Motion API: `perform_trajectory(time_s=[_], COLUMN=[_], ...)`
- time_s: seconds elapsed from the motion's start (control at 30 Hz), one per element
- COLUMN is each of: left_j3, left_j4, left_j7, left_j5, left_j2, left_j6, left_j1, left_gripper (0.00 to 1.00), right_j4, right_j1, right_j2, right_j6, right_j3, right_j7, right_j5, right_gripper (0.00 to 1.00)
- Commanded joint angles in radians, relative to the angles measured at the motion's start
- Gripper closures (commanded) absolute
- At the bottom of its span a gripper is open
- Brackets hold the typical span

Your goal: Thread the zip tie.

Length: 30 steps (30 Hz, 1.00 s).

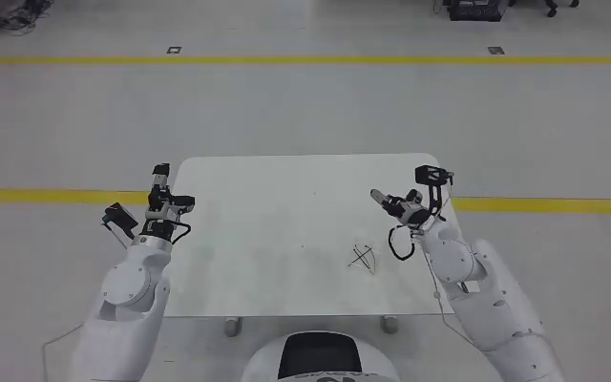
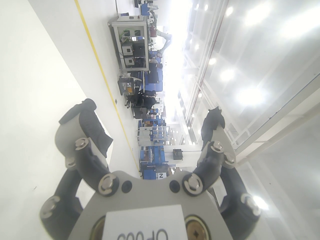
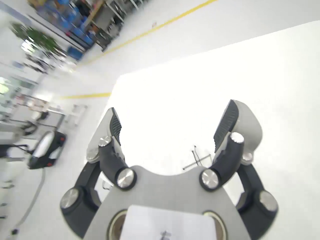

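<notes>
The zip tie (image 1: 363, 256) is a small tangle of thin black strands lying flat on the white table (image 1: 286, 191), toward its front right. My right gripper (image 1: 394, 199) hangs above the table's right side, just beyond the zip tie, open with nothing between its fingers. In the right wrist view the zip tie (image 3: 197, 157) lies on the table (image 3: 200, 76) close under the open right gripper (image 3: 172, 107), beside one ribbed pad (image 3: 225, 123). My left gripper (image 1: 172, 187) is at the table's left edge, far from the zip tie. The left gripper (image 2: 150, 108) is open, holds nothing, and points out into the hall.
Yellow floor lines (image 1: 305, 60) run behind and beside the table. Racks and machines (image 2: 130, 48) stand far off in the hall. A wheeled base (image 3: 46, 148) stands on the floor off the table's left side.
</notes>
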Motion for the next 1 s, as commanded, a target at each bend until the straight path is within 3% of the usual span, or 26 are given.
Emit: perform_trajectory(time_s=[0.0,0.1,0.43,0.6,0.67,0.8,0.97], left_j3=[0.0,0.0,0.0,0.0,0.0,0.0,0.0], left_j4=[0.0,0.0,0.0,0.0,0.0,0.0,0.0], left_j7=[0.0,0.0,0.0,0.0,0.0,0.0,0.0], left_j5=[0.0,0.0,0.0,0.0,0.0,0.0,0.0], left_j2=[0.0,0.0,0.0,0.0,0.0,0.0,0.0], left_j6=[0.0,0.0,0.0,0.0,0.0,0.0,0.0], left_j1=[0.0,0.0,0.0,0.0,0.0,0.0,0.0], left_gripper=[0.0,0.0,0.0,0.0,0.0,0.0,0.0], right_j4=[0.016,0.044,0.044,0.028,0.021,0.044,0.044], right_j1=[0.025,0.057,0.057,0.056,0.062,0.107,0.107], right_j2=[-0.003,-0.007,-0.007,-0.007,-0.007,0.0,0.0], right_j6=[0.017,0.031,0.031,0.033,0.029,-0.002,-0.002], right_j3=[-0.029,-0.074,-0.074,-0.093,-0.099,-0.153,-0.153], right_j7=[0.044,0.107,0.107,0.113,0.136,0.332,0.332], right_j5=[-0.079,-0.135,-0.135,-0.217,-0.246,-0.439,-0.439], right_gripper=[0.0,0.0,0.0,0.0,0.0,0.0,0.0])
